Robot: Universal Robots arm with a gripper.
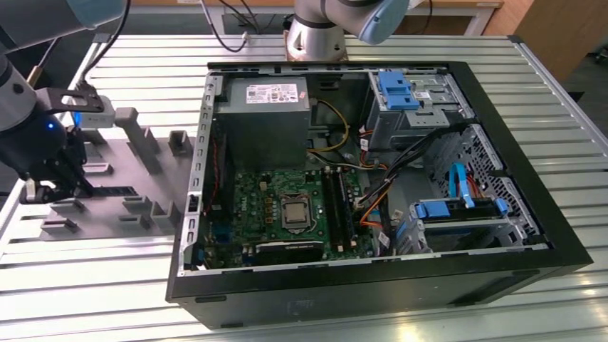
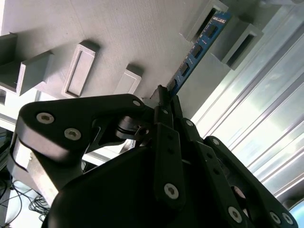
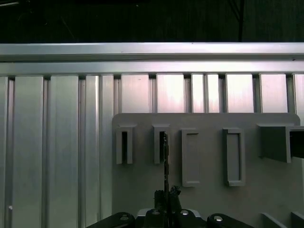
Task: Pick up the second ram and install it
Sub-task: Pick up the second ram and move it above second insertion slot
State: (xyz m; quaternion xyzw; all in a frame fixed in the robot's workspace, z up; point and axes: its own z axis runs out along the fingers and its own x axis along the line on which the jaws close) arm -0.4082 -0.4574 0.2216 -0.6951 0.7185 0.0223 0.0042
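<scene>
1. The gripper point(image 2: 166, 97) is clamped on the ram point(image 2: 195, 47). In the second wrist view its jaws meet on the thin board's two faces, and the chipped length runs on beyond them.
2. The ram stands on edge over the grey fixture point(image 2: 118, 28). Its far end sits between raised blocks. In the first wrist view it shows edge-on, in line with one pocket point(image 3: 161, 145).
3. In the exterior view the fixture lies at 9 o'clock of the case point(image 1: 380, 285), with the gripper at the fixture's 9 o'clock edge.
4. The step in hand looks like the pick. To do it well, I judge the pinch should sit square on the flat faces. The draw should run straight out of the pocket with no twist, since so thin a board would bind or flex.
5. How much board lies behind the jaws is hidden. If the hold is off-centre, the free end could lever, so slow motion seems wise.
6. The slots point(image 1: 337, 210) lie at 3 o'clock of the socket point(image 1: 296, 212), well apart from the ram.
</scene>
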